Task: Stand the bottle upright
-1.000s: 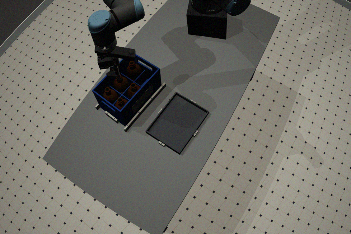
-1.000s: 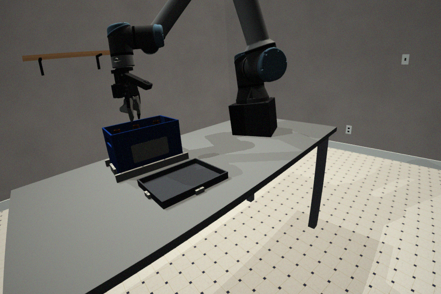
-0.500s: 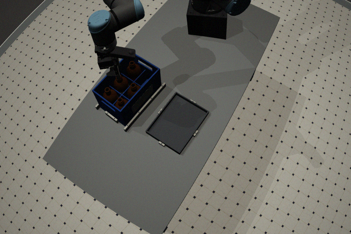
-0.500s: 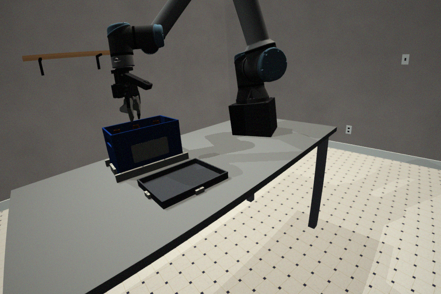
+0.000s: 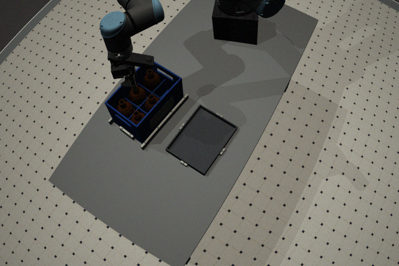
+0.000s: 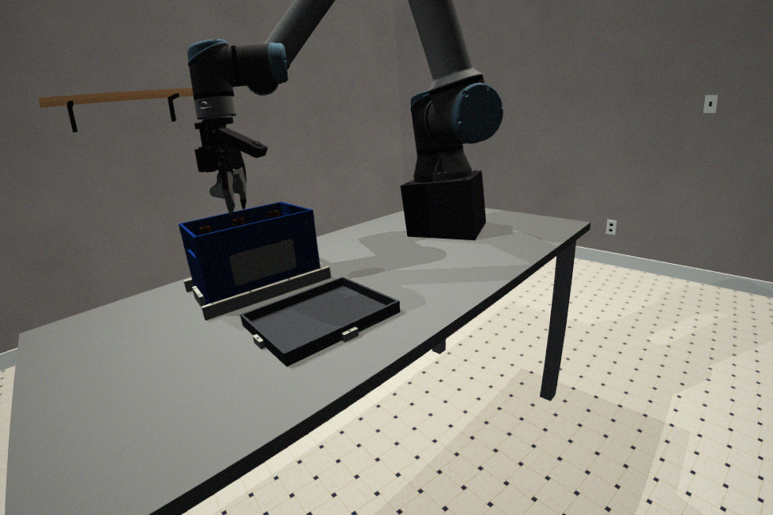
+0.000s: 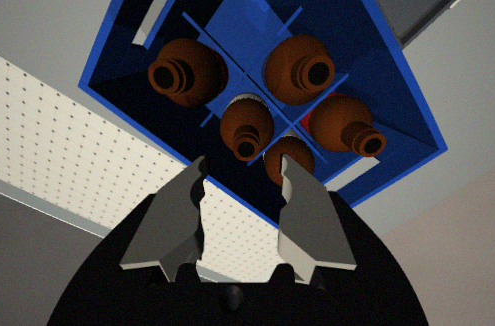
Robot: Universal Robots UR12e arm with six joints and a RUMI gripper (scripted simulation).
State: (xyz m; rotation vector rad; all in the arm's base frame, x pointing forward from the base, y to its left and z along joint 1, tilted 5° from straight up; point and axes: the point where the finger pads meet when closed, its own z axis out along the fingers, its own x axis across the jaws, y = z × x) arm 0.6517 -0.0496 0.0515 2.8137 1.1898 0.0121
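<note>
Nearest in the exterior view, the tray point(image 5: 203, 138) point(image 6: 321, 312) point(image 7: 417, 12) lies flat with no bottle on it; small pale blocks point(image 5: 183, 162) point(image 6: 349, 333) at its edges probably check sliding. Just beyond, a long pale rail point(image 5: 164, 121) point(image 6: 265, 294) beside the blue crate point(image 5: 127, 128) point(image 6: 305, 254) point(image 7: 387, 75) likely does likewise. All five brown bottles point(image 5: 123, 107) point(image 6: 205, 228) point(image 7: 189, 75) stand inside, kept apart by dividers; I cannot tell which has the odd neck, though it must be among them. Above hangs the gripper point(image 5: 134, 89) point(image 6: 237, 209) point(image 7: 244, 155), fingers partly open and holding nothing, pointing down presumably to reach one neck between its neighbours. Farther back, the black pedestal point(image 5: 234, 31) point(image 6: 442, 206) carries the arm, leaving room for the transfer
</note>
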